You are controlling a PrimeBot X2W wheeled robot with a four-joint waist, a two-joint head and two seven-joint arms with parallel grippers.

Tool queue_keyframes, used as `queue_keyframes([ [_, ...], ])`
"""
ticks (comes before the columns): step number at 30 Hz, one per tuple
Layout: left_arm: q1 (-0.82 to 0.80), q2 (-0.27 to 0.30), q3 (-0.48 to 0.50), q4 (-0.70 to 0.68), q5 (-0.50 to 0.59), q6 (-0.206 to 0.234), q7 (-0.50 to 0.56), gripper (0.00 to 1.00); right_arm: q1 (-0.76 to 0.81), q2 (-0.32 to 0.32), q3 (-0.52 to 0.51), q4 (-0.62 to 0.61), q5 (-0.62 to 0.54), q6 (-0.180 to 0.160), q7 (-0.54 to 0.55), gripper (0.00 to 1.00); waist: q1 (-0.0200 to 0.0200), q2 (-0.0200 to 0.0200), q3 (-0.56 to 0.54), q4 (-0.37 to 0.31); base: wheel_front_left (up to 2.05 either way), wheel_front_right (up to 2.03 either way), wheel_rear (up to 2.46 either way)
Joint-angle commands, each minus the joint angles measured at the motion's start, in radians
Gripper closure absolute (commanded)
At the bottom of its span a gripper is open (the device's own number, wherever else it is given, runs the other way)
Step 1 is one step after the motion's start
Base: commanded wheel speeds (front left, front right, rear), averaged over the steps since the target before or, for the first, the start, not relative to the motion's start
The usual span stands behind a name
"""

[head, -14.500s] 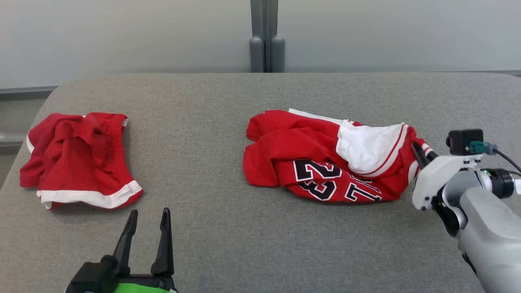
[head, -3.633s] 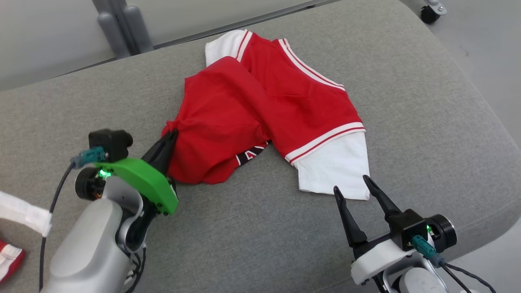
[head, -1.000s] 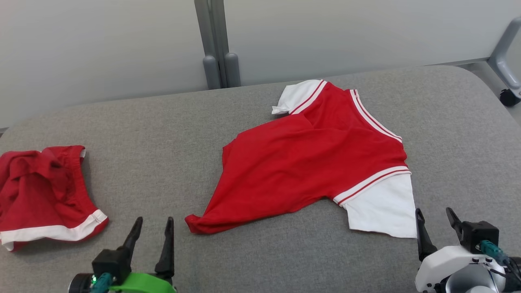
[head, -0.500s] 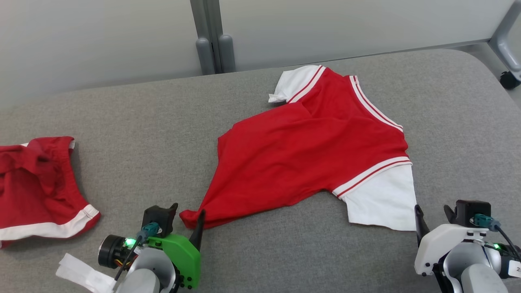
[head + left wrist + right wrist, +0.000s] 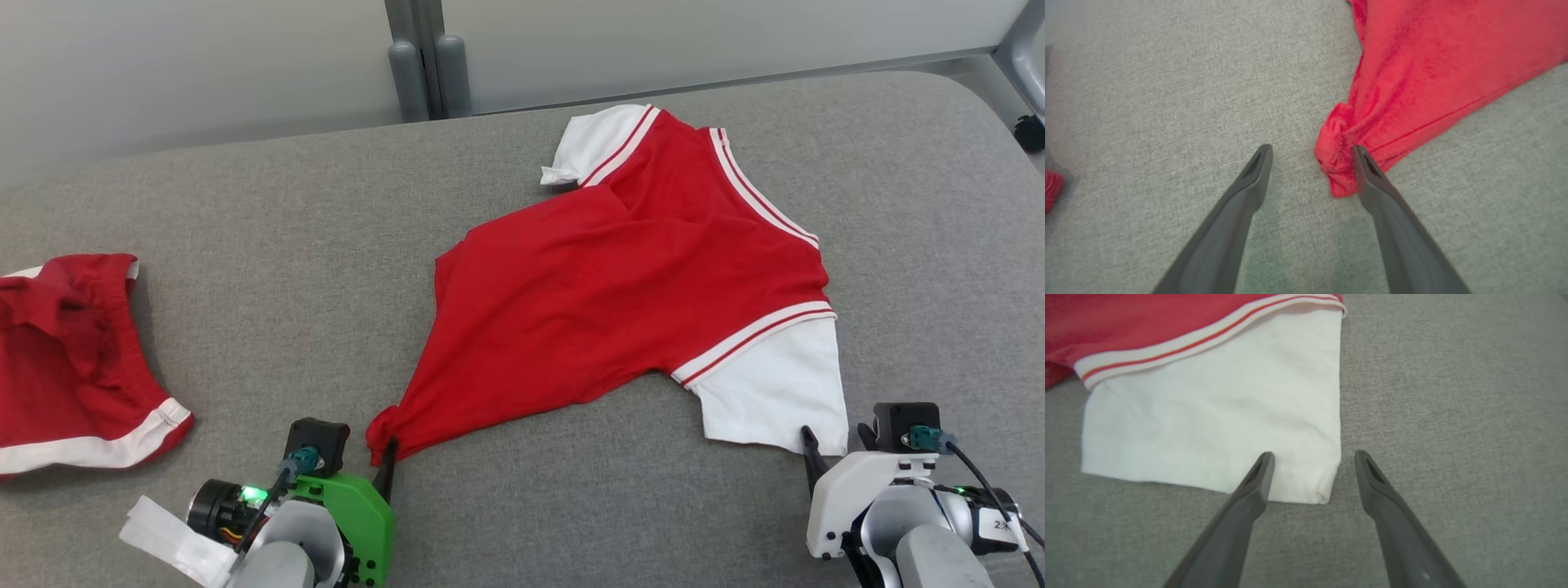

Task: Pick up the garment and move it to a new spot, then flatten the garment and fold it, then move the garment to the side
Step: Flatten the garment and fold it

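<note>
The garment, a red jersey (image 5: 620,286) with white sleeves, lies spread on the grey padded table (image 5: 245,229), its back up. One bottom corner is bunched into a point (image 5: 1339,163). My left gripper (image 5: 371,457) is open, low over the table, with that bunched corner (image 5: 384,429) between its fingers and against the right one. In the left wrist view the left gripper (image 5: 1311,150) straddles the red knot. My right gripper (image 5: 833,441) is open around the near corner of the white sleeve (image 5: 775,392). In the right wrist view the right gripper (image 5: 1313,454) straddles the sleeve hem (image 5: 1327,486).
A second red garment with white trim (image 5: 73,367) lies crumpled at the table's left edge. A grey post (image 5: 424,57) stands behind the table against the wall. A caster wheel (image 5: 1030,131) sits on the floor past the table's rounded right corner.
The head camera has tilted down and shifted. My left gripper moved up to the jersey's bunched corner, and my right gripper moved back and down onto the white sleeve's corner. The left stayed open, and the right opened.
</note>
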State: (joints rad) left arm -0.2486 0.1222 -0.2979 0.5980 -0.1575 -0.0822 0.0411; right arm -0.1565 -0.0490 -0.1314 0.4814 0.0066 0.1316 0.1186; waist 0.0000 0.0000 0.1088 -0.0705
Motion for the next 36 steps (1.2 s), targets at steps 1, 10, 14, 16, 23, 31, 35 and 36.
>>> queue_keyframes([
  [1,-0.027,0.007,-0.005,-0.001,0.008,-0.003,-0.007,0.0,-0.013,-0.003,0.006,0.005,0.004,-0.002,0.004,0.0,0.0,0.0,0.002,0.0,0.0,0.0,0.0],
  [10,-0.061,0.004,-0.035,0.048,-0.016,-0.022,0.026,1.0,-0.028,-0.002,0.04,0.067,0.014,-0.002,0.087,0.0,0.0,0.0,0.017,-0.01,0.0,0.0,0.0],
  [14,-0.075,0.0,-0.042,0.068,-0.026,-0.026,0.02,1.0,-0.052,-0.005,-0.005,0.092,-0.005,-0.003,0.096,0.0,0.0,0.0,0.028,-0.013,0.0,0.0,0.0],
  [16,-0.08,0.0,-0.044,0.078,-0.029,-0.027,0.016,1.0,-0.067,-0.005,-0.019,0.108,-0.01,-0.003,0.099,0.0,0.0,0.0,0.034,-0.013,0.0,0.0,0.0],
  [23,-0.089,-0.001,-0.046,0.097,-0.049,-0.032,-0.009,1.0,-0.109,-0.002,-0.006,0.16,0.004,-0.002,0.096,1.0,0.0,0.0,0.041,-0.014,0.0,0.0,0.0],
  [31,-0.08,-0.041,0.026,-0.027,-0.259,-0.047,-0.131,1.0,-0.145,-0.003,-0.034,0.001,0.054,-0.002,-0.043,1.0,0.0,0.0,0.005,-0.015,0.0,0.0,0.0],
  [35,-0.124,-0.051,0.019,-0.147,-0.4,-0.049,-0.135,1.0,-0.186,-0.003,-0.025,-0.157,0.06,-0.002,-0.058,1.0,0.0,0.0,-0.007,-0.027,0.0,0.0,0.0],
  [36,-0.137,-0.046,0.018,-0.183,-0.432,-0.049,-0.131,1.0,-0.199,-0.005,-0.018,-0.206,0.063,-0.002,-0.051,1.0,0.0,0.0,-0.008,-0.032,0.0,0.0,0.0],
])
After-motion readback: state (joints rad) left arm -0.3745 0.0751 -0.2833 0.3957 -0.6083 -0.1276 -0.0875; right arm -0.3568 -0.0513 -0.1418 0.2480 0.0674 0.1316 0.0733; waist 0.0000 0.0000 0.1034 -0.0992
